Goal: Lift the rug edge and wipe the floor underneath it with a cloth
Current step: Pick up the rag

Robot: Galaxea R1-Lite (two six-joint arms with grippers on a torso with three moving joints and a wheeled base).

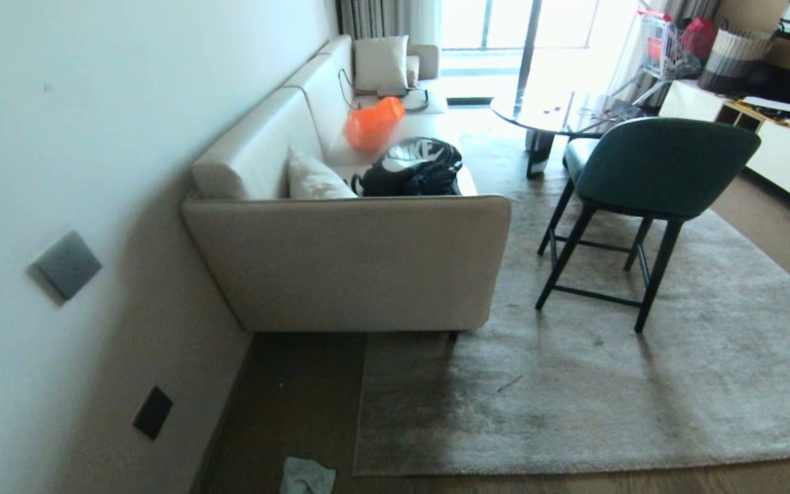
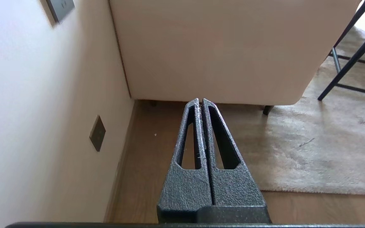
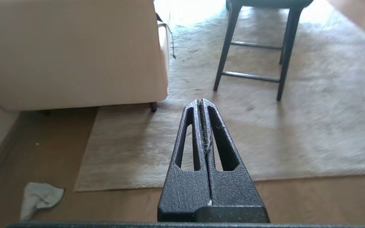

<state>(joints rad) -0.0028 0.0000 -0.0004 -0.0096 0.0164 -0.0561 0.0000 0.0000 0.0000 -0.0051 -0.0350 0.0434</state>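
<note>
Your left hand [image 2: 200,100] is closed, its two fingers pressed flat together with nothing between them, and it hangs above the floor [image 2: 157,152] in the strip between the wall [image 2: 43,110] and the rug. Your right hand [image 3: 200,101] is closed the same way and empty apart from a few stray fibres caught in the seam; it hangs over the rug near its front border. Neither hand shows in your head view.

The cloth [image 1: 307,475] lies crumpled on the bare floor [image 1: 299,398] at the very bottom of your head view, close to the wall [image 1: 59,171] and just beside the rug's near left corner, not touching it. The rug edge [image 1: 395,473] lies flat on the planks, running along the front and turning up towards the sofa [image 1: 354,261], whose end stands partly on the rug. A green chair [image 1: 642,178] stands on the rug further in, right of the sofa.
</note>
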